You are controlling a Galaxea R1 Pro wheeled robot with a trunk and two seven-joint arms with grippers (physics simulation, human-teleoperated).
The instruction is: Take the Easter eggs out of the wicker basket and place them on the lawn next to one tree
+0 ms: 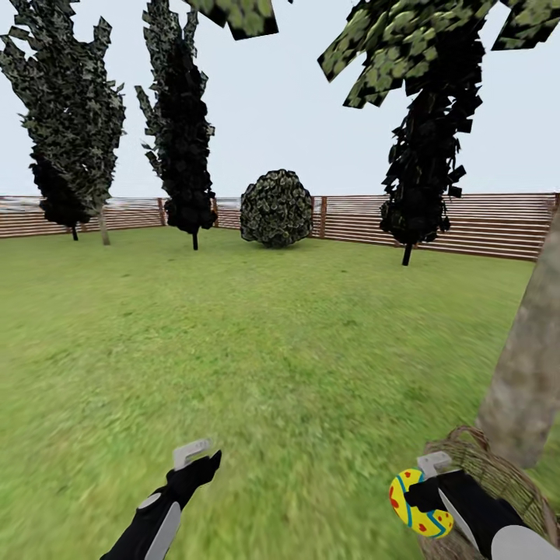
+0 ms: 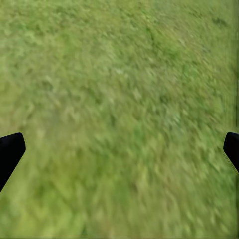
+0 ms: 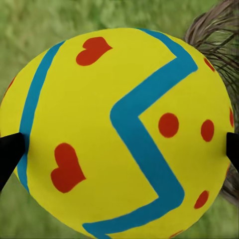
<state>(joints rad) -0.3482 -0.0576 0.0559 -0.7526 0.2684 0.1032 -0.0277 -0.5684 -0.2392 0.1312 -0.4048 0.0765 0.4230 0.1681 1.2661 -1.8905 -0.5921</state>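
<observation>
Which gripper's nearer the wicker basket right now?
Right. The right gripper is shut on an egg right beside the basket rim, near the tree trunk. The left gripper hangs open over bare grass, well off to the basket's left.

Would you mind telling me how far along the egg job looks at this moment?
Early stage. In hand: the right gripper grips one Easter egg, lifted beside the wicker basket, which sits by a tree trunk. The left gripper is open over bare lawn. No egg lies on the grass in view. Left: setting this egg by the tree; the basket's contents cannot be seen.
</observation>
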